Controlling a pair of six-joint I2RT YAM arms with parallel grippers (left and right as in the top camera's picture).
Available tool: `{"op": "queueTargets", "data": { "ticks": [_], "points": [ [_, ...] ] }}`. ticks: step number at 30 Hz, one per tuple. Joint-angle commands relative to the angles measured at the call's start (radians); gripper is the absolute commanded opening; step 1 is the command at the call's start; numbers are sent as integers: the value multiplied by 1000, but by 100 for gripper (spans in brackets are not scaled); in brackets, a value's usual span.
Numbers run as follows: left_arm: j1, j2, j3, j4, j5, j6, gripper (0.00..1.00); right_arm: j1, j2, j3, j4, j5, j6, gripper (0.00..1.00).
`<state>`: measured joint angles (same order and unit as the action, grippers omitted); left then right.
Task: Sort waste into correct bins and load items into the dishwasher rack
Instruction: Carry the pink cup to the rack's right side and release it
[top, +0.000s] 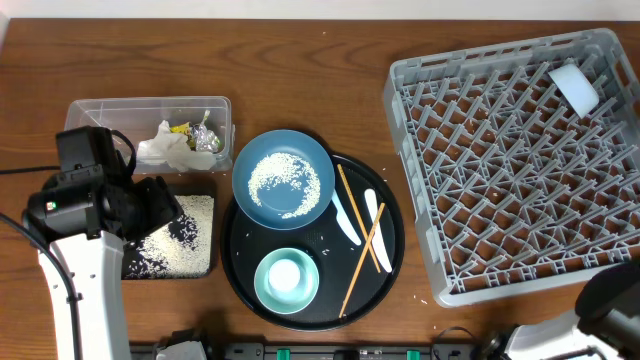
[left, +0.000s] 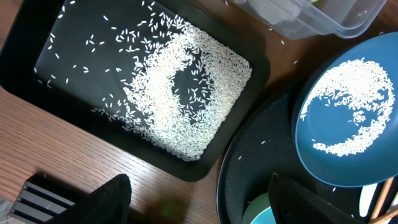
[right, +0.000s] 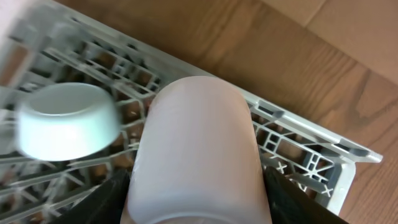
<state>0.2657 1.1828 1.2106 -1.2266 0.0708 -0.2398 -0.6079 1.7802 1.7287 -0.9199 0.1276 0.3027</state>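
Evidently the right jaws had a pink cup (right: 196, 149) between them. In the right wrist view it filled the gap from one dark finger to the other, so the jaws stood partly apart and closed on its sides. A corner of the rack (right: 311, 146) lay behind it, near a blurred white cup (right: 65, 121) sitting mouth-down among the pegs. Overhead, that arm was mostly out of frame at the lower right.

The left jaws were wide open and empty, over the black tray (left: 74, 78) where a ring of rice (left: 217, 68) lay. More rice sat on the plate (left: 348, 171), which rested on the round tray (top: 395, 255) beside the chopsticks (top: 352, 215).

The pink cup looked light, stiff and smooth-walled. A grip across its sides near mid-height seemed right, since a smooth wall could slide in a loose hold. It would probably sit best turned mouth-down over the pegs.

The plate looked wide, rigid and heavier. Its loose grains would likely run off at any tilt. Its rim on the side away from the bowl (top: 287, 278) seemed the place to take it, kept level until over the black tray.
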Motion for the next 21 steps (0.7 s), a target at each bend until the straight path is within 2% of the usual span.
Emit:
{"op": "queueTargets", "data": {
  "ticks": [1,21],
  "points": [
    [4,6,-11,-4,-11,-10,72,-7,57,10,11,0,-23,22],
    [4,6,-11,-8,-11,-10,72,-6,244,10,55,-64,-28,22]
  ]
}}
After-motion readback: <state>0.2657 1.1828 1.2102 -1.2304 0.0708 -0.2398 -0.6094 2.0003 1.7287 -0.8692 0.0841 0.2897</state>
